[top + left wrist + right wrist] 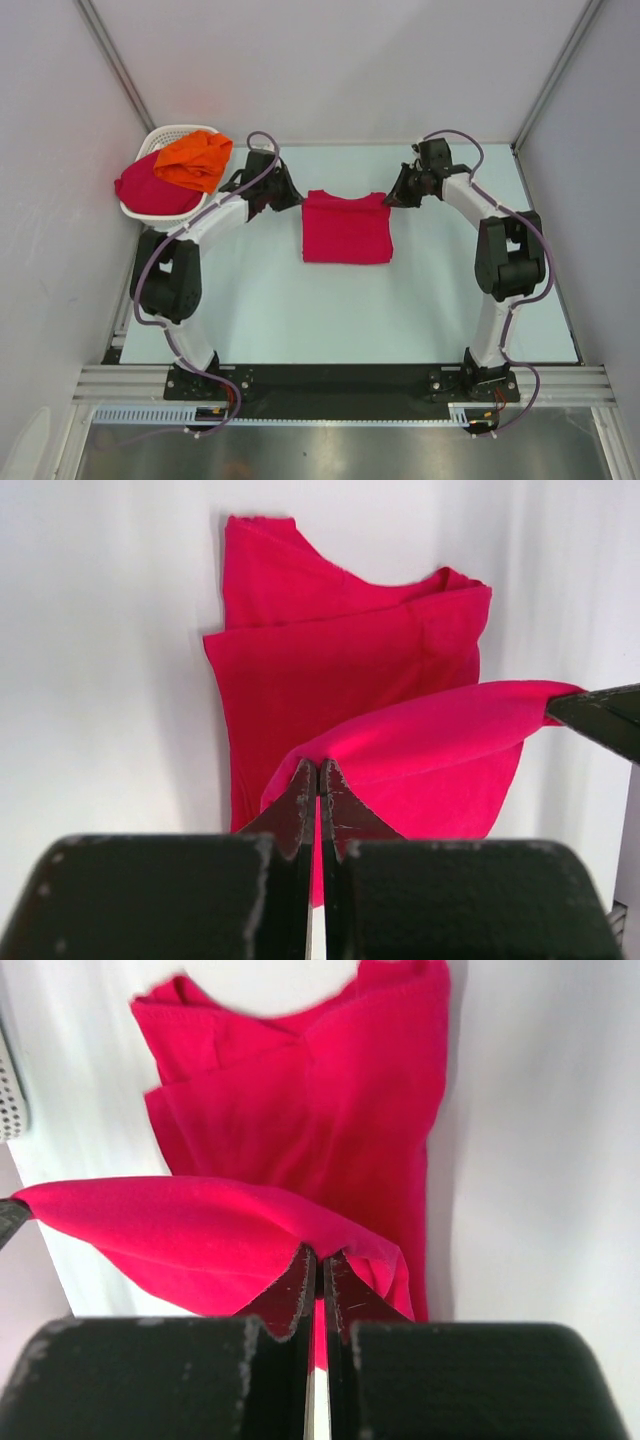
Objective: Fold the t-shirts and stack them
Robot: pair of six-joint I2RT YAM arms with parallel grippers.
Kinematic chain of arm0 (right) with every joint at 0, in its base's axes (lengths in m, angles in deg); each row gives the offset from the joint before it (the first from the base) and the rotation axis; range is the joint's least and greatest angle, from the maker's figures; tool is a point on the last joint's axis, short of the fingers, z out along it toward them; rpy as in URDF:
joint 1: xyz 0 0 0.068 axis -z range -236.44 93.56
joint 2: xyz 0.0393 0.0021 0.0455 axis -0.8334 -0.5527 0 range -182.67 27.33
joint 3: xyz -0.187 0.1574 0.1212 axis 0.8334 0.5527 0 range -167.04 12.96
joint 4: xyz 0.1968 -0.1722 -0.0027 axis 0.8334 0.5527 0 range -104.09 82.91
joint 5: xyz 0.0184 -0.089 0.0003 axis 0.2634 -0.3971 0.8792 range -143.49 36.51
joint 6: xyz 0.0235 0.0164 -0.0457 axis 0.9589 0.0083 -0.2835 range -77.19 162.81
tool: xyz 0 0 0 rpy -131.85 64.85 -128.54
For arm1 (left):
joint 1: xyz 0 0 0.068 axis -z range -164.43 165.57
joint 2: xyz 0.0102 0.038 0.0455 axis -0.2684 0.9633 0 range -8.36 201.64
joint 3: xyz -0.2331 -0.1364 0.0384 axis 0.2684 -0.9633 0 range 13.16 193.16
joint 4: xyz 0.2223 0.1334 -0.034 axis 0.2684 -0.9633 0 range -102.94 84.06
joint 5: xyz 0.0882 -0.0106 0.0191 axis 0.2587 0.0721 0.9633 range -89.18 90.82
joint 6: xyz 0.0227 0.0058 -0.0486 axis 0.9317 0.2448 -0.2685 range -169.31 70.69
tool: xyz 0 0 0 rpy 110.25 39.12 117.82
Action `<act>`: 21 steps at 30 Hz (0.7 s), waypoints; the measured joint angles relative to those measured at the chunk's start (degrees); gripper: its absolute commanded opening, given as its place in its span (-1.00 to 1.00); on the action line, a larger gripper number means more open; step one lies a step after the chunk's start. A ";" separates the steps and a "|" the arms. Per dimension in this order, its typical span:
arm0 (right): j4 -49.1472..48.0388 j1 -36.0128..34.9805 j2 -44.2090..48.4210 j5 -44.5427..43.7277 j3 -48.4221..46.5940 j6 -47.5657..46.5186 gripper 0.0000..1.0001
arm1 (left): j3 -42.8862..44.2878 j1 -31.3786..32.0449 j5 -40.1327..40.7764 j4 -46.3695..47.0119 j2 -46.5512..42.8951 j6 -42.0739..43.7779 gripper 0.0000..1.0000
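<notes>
A crimson-pink t-shirt [345,232] lies partly folded in the middle of the table, and its near edge is lifted between both arms. My left gripper [291,196] is shut on the left corner of that edge [318,770]. My right gripper [394,196] is shut on the right corner [320,1256]. The raised fabric [430,740] spans from one gripper to the other above the flat layers [310,1110]. An orange t-shirt [194,160] and another crimson-pink t-shirt [148,186] are heaped in the basket.
The white slotted basket [182,129] stands at the back left, close to my left arm, and its wall [10,1090] shows at the left edge of the right wrist view. White walls close in the table on three sides.
</notes>
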 measured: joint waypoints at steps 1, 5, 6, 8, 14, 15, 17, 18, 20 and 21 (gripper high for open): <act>-0.04 0.11 -0.55 0.04 -0.92 0.02 -1.00 | 0.63 -0.15 -0.11 0.04 0.50 0.24 -1.00; -0.11 0.42 -2.89 0.22 -4.48 0.00 -1.00 | 3.04 -0.79 -0.33 0.17 2.60 0.90 -1.00; -0.15 0.44 -3.28 0.26 -4.85 0.00 -1.00 | 3.43 -0.92 -0.35 0.20 2.99 0.96 -1.00; -0.15 0.50 -4.24 0.26 -5.64 0.02 -1.00 | 4.57 -1.20 -0.55 0.13 3.89 1.31 -1.00; -0.17 0.57 -7.06 0.24 -7.58 0.02 -1.00 | 8.83 -1.90 -0.72 -0.31 7.65 2.49 -1.00; -0.11 0.61 -7.61 0.26 -8.04 0.02 -1.00 | 9.33 -2.01 -0.79 -0.35 8.17 2.71 -1.00; -0.07 0.79 -8.90 0.50 -9.38 0.02 -1.00 | 10.60 -2.21 -0.94 -0.50 9.49 3.17 -1.00; -0.04 0.92 -9.55 0.59 -10.10 0.02 -1.00 | 11.21 -2.25 -1.01 -0.52 10.16 3.45 -1.00; -0.02 1.16 -11.02 0.68 -11.56 0.00 -1.00 | 12.13 -2.36 -1.05 -0.52 11.45 3.91 -1.00; 0.00 1.27 -11.65 0.68 -12.20 0.00 -1.00 | 12.48 -2.43 -1.09 -0.52 12.07 4.09 -1.00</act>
